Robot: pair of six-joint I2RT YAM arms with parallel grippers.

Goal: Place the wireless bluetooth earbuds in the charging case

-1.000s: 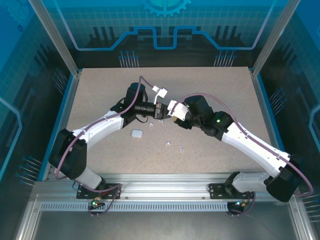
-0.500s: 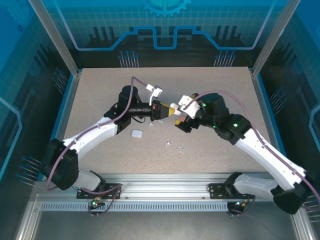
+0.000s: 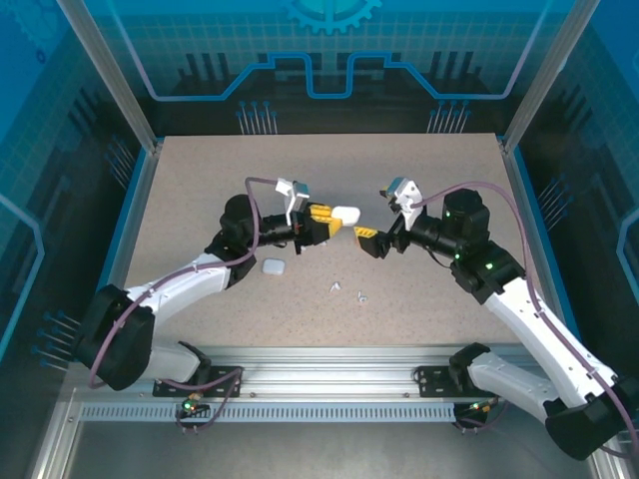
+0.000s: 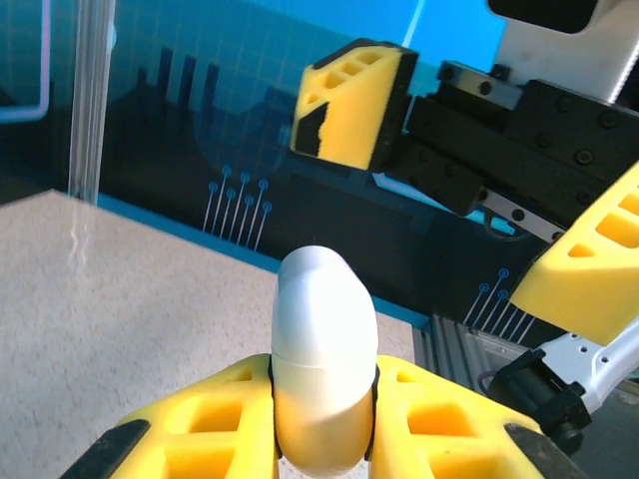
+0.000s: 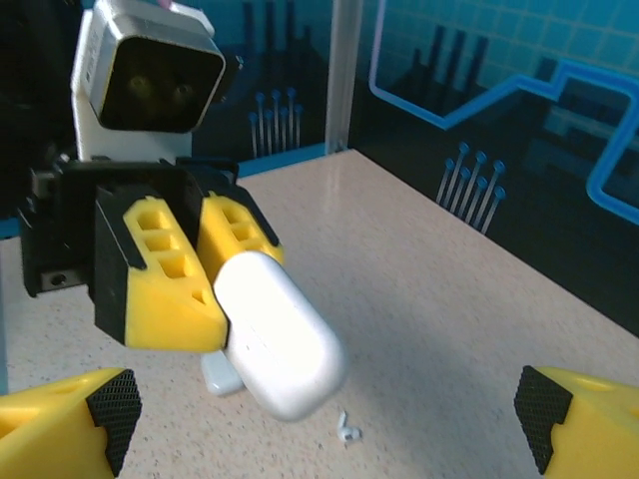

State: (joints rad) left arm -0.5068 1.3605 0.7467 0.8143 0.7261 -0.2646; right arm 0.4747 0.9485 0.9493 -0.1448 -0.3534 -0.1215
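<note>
My left gripper (image 3: 324,216) is shut on a white pebble-shaped charging case (image 3: 345,214), lid closed, held above the table. In the left wrist view the case (image 4: 321,359) stands up out of the yellow fingers (image 4: 190,424). My right gripper (image 3: 377,222) faces it from the right, open wide and apart from it. In the right wrist view the held case (image 5: 280,334) hangs between my own spread fingertips (image 5: 108,402). One white earbud (image 5: 346,429) lies on the table below it. Two more earbuds (image 3: 336,286) (image 3: 360,295) lie nearer the front.
A second white case (image 3: 274,266) lies flat on the speckled table (image 3: 200,190), left of the loose earbuds, and shows under the held case (image 5: 222,377) in the right wrist view. Glass walls with metal posts (image 3: 135,110) ring the table.
My right gripper opened off the case and drew back to the right. The left gripper kept the case and lifted and turned it, both arms shifting outward.
</note>
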